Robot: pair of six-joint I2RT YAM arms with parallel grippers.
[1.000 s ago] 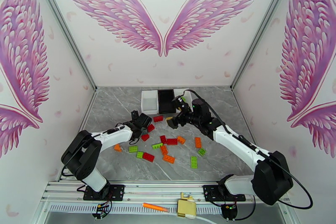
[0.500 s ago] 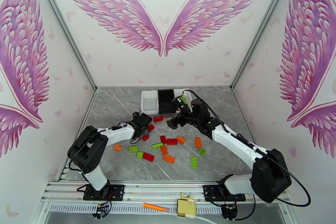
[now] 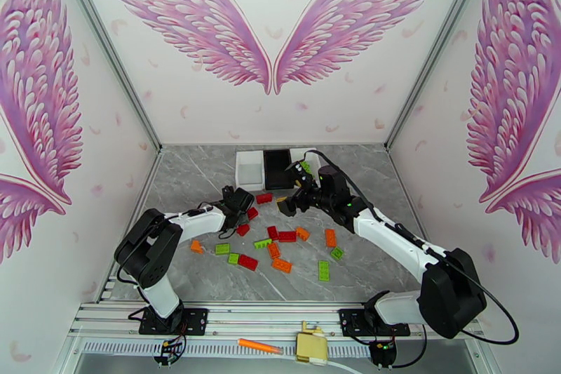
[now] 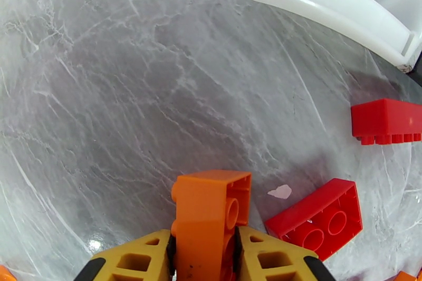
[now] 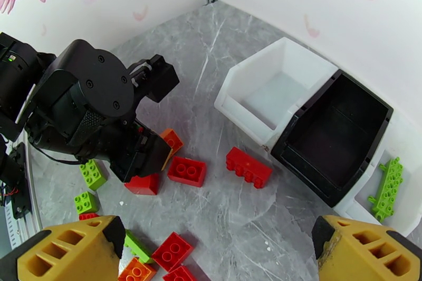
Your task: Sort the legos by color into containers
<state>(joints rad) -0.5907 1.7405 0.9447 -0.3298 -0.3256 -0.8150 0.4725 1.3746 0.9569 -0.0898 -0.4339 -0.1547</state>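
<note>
Inside the left claw [image 4: 203, 248] sits an orange lego [image 4: 209, 200].

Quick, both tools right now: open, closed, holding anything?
Left tool: closed on an orange brick.
Right tool: open, empty.

Left wrist view: orange brick [image 4: 211, 213] lower part hidden between left fingers [image 4: 132, 255]. Red brick [image 4: 387, 120] and left white bin [image 4: 337, 2] clipped by the frame. Right wrist view: right white bin [image 5: 358, 208] cut off at the edge.
</note>
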